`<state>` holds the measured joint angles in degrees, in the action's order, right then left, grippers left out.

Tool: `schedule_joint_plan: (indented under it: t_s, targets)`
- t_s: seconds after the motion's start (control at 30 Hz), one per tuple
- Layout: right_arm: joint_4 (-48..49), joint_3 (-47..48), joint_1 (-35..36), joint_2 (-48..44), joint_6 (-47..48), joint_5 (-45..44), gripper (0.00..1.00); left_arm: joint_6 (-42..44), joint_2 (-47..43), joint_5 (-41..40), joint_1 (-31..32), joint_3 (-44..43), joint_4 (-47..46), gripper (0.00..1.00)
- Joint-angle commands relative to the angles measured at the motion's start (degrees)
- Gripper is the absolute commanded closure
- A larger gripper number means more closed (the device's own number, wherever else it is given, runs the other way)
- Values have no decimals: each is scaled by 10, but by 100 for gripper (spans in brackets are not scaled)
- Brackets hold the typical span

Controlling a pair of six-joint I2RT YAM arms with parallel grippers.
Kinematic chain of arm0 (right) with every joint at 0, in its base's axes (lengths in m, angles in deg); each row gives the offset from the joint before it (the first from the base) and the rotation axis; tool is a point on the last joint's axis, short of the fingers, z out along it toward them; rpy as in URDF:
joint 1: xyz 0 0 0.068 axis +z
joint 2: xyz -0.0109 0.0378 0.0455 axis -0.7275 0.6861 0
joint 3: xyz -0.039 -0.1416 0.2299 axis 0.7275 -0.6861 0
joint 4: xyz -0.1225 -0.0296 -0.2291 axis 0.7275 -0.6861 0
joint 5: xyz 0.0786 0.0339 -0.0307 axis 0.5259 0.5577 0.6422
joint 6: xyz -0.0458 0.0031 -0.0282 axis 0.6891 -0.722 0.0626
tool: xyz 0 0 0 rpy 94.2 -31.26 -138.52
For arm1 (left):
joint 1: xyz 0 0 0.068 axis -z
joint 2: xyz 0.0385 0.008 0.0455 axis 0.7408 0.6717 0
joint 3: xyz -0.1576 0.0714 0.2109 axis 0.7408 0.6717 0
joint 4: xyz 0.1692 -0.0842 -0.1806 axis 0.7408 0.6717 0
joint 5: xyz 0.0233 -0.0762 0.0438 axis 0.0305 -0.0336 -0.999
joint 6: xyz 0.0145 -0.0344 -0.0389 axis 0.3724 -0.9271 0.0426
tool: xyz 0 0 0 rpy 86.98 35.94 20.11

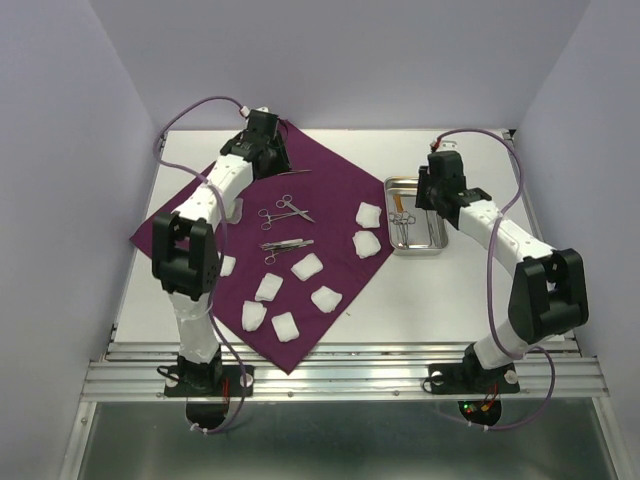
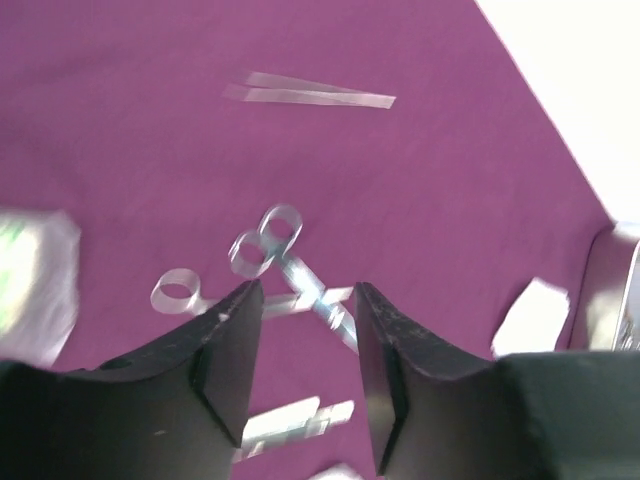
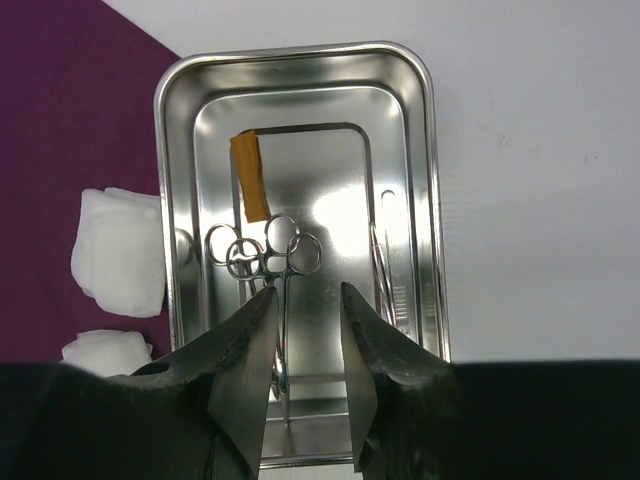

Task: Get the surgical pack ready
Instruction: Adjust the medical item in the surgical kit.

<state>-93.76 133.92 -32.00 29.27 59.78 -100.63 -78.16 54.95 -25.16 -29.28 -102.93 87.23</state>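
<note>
The surgical pack (image 1: pixel 335 185) is a big dark purple cloth. It lies flat on the white tabletop (image 1: pixel 470 300), on the left half, turned so its corners point to 12, 3, 6 and 9 o'clock.

Shiny tools lie on the middle of the cloth. There is a pair of clamps with ring handles (image 1: pixel 287 210), and at 6 o'clock from them lies another long tool (image 1: pixel 288 245). A thin pair of tweezers (image 2: pixel 310 96) lies near the cloth's 12 o'clock corner. Small white pads (image 1: pixel 307 266) sit on the cloth toward 6 o'clock, and two more pads (image 1: pixel 368 228) sit near the 3 o'clock corner.

The left hand (image 2: pixel 305 295) hangs over the cloth near the 12 o'clock corner, above the ring-handled clamps. Its fingers are apart and it grasps nothing.

At 3 o'clock from the cloth, just beside its corner, sits a small steel tray (image 3: pixel 300 50). Inside the tray lie more ring-handled tools (image 3: pixel 285 255) and an orange strip (image 3: pixel 250 177).

The right hand (image 3: pixel 305 295) hangs over the tray. Its fingers are apart too, and nothing is pinched between them.
</note>
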Motion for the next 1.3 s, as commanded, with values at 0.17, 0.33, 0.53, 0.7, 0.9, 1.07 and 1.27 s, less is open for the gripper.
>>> schedule_joint_plan:
  t_s: [0.17, 0.33, 0.53, 0.7, 0.9, 1.07, 1.27]
  targets:
    - [-16, 12, 2, -37, -8, 25, 62, 9, 208, 71, -1, -292, 11, 38]
    - [-28, 5, 2, -40, -20, 29, 62, 5, 317, 135, -2, -390, -23, 29]
    - [-31, 1, 2, -35, -27, 49, 62, -40, 388, 206, -6, -415, -72, 26]
    - [-31, 6, 2, -34, -23, 46, 62, -48, 411, 209, -5, -411, -71, 26]
    - [-33, 13, 2, -21, -25, 54, 62, -23, 366, 187, -2, -342, -57, 27]
    - [-34, 24, 2, -14, -26, 60, 62, 4, 340, 163, -1, -302, -38, 28]
    - [-39, 35, 2, -13, -27, 60, 62, 12, 319, 153, 1, -326, -60, 30]
